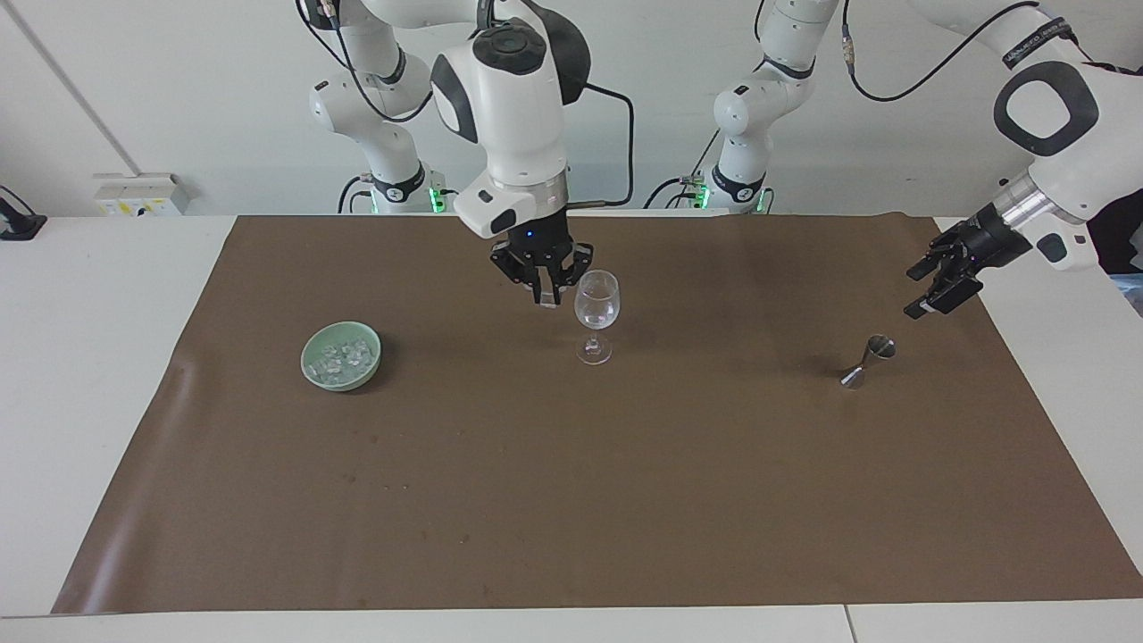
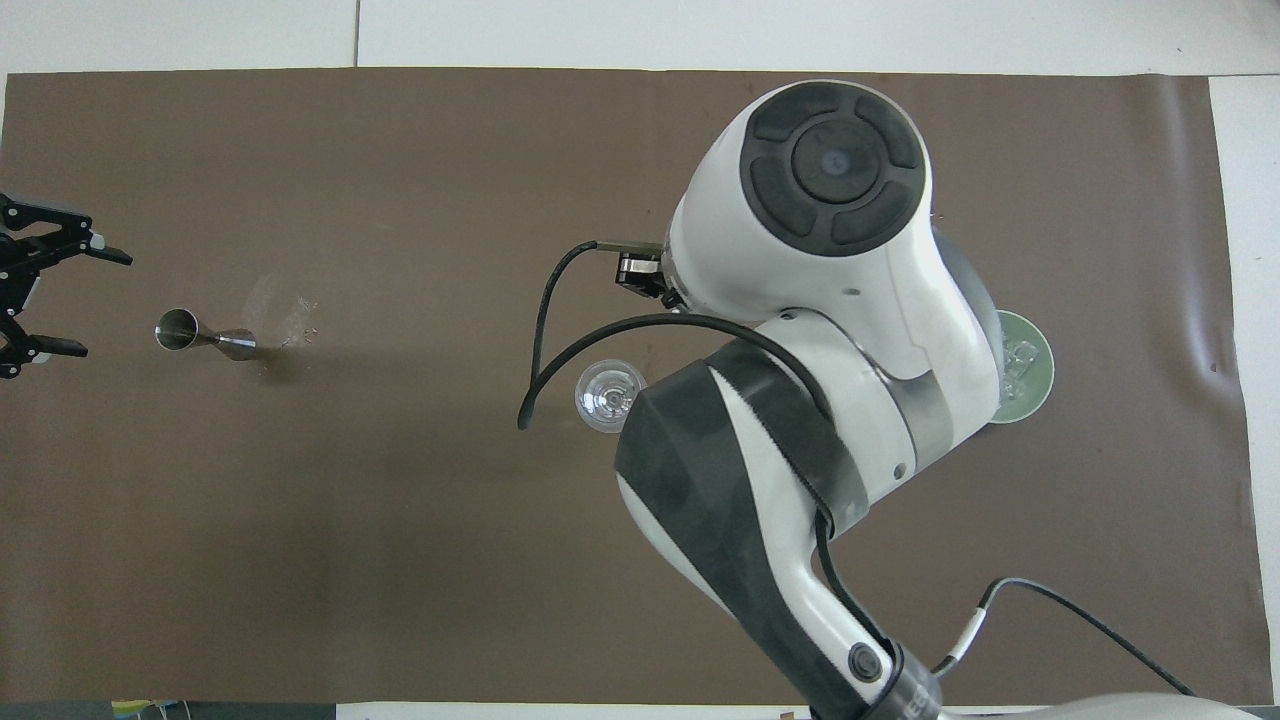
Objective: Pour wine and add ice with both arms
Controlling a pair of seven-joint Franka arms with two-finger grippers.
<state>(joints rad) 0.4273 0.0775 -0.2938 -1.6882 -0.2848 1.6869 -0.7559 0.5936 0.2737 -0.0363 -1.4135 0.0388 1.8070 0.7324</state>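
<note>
A clear stemmed glass (image 1: 596, 308) stands upright mid-mat; it also shows in the overhead view (image 2: 608, 395). My right gripper (image 1: 546, 295) hangs above rim height just beside the glass, toward the right arm's end, shut on a small clear ice cube (image 1: 546, 300). In the overhead view the right arm covers its gripper. The pale green bowl (image 1: 308, 364) holds a heap of ice (image 1: 341, 357) and is half hidden under the arm from above (image 2: 1035, 385). My left gripper (image 1: 915, 293) is open and empty, up over the mat's edge near a steel jigger (image 1: 868, 360).
The brown mat (image 1: 571, 500) covers most of the white table. The jigger (image 2: 205, 338) stands upright toward the left arm's end, with wet marks (image 2: 285, 310) beside it. The left gripper (image 2: 106, 304) shows at the overhead view's edge.
</note>
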